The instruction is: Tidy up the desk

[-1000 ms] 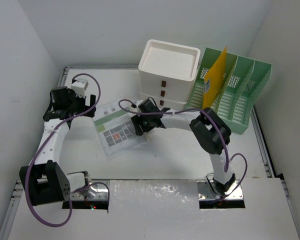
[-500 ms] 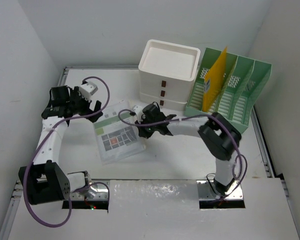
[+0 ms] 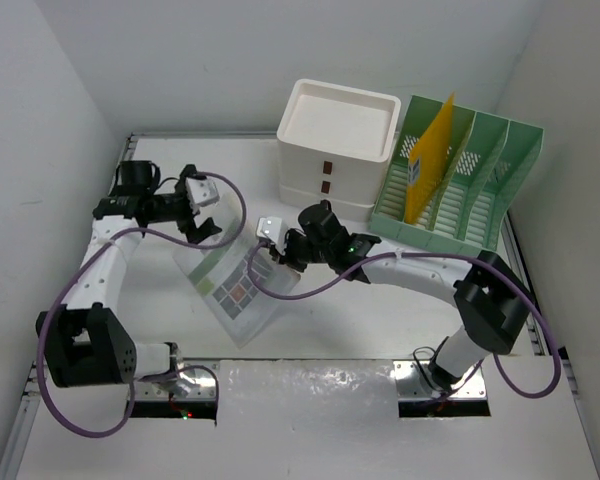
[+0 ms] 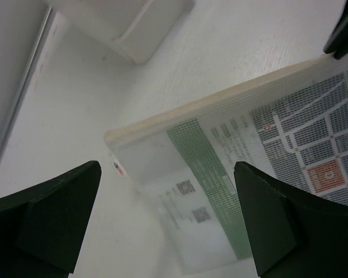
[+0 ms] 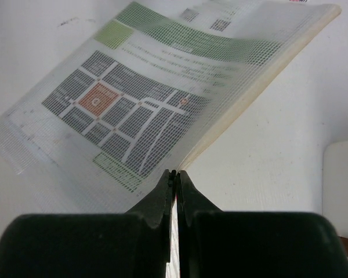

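A clear mesh pouch (image 3: 235, 285) holding a printed sheet is held up by its edge over the white desk (image 3: 360, 320), left of centre. My right gripper (image 3: 280, 250) is shut on the pouch's right edge. In the right wrist view the jaws (image 5: 174, 172) pinch the thin edge of the pouch (image 5: 162, 98), which slopes away from them. My left gripper (image 3: 208, 228) hovers open over the pouch's far left corner. In the left wrist view its fingers (image 4: 167, 174) stand wide apart above the corner of the pouch (image 4: 249, 145), touching nothing.
A white three-drawer box (image 3: 338, 140) stands at the back centre, its corner (image 4: 133, 29) close to the left gripper. To its right stands a green slotted file rack (image 3: 470, 190) with a yellow folder (image 3: 430, 155) in it. Metal rails (image 3: 128, 160) edge the desk.
My right gripper has shut on the pouch's edge and lifted it off the desk. My left arm has swung right, over the pouch's far corner, still open.
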You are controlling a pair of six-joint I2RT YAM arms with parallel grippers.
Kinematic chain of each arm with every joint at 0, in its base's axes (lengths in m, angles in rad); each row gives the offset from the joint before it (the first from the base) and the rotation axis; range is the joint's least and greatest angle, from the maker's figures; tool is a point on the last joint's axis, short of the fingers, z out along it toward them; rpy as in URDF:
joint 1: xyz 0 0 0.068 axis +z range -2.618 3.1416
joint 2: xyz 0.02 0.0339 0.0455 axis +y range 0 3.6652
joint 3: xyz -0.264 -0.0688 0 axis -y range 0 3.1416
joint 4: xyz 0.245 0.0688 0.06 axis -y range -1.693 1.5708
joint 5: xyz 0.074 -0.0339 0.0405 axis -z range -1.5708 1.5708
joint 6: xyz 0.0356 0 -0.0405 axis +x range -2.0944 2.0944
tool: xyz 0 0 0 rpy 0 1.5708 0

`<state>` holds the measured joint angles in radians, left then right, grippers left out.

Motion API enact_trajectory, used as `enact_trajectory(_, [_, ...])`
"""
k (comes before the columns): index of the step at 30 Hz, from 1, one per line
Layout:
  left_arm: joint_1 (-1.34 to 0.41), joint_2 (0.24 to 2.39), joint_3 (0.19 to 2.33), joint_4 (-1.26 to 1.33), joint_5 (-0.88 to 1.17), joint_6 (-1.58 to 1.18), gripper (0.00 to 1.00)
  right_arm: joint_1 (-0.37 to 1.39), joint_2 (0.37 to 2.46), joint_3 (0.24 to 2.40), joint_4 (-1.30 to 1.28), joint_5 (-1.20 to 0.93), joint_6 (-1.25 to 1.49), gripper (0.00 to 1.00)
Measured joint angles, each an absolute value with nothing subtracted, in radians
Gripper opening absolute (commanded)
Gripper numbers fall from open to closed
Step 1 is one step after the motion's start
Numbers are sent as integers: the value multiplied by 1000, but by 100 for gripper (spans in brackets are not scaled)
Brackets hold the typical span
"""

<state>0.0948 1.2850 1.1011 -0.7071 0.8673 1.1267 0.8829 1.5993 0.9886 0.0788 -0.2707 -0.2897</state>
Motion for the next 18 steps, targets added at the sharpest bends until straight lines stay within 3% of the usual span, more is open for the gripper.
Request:
enact_trajectory(8, [-36,1320,1011,-651,953,1466,100,884,1599,957,81,-274,-323,0])
enact_trajectory(18, [-92,1798,1398,-1081,986,1860,99,913,1599,955,82,-265,-347,0])
